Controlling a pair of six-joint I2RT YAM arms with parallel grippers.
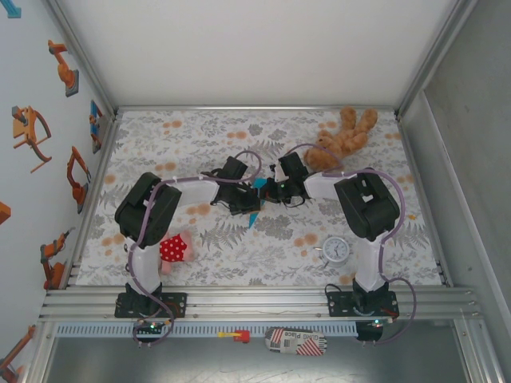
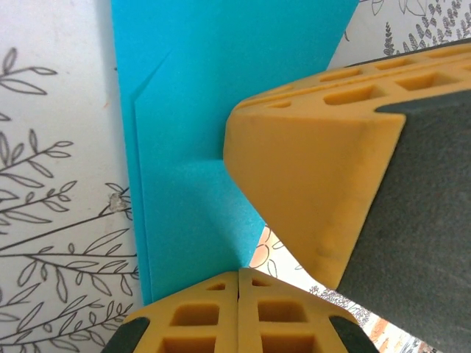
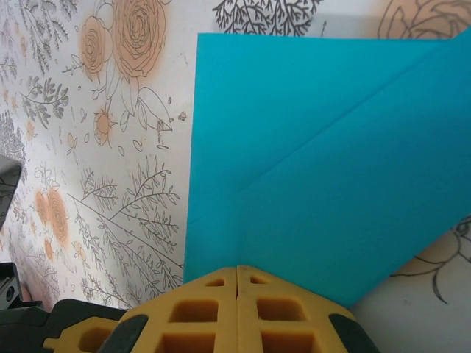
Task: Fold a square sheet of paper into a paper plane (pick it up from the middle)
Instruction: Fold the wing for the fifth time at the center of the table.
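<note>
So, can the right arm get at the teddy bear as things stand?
Probably not yet. The teddy bear lies close by the right end effector, nothing between, but that end effector looks shut on the blue paper.

Floral-print table (image 1: 160,136), brown teddy bear (image 1: 342,140), white clock (image 1: 336,250), red spotted cloth (image 1: 172,248)

On the table (image 1: 200,136), the paper (image 1: 254,215) lies centred.
Behind it, rightward, sits the teddy bear (image 1: 339,140); before it, rightward, the clock (image 1: 335,250).
</note>
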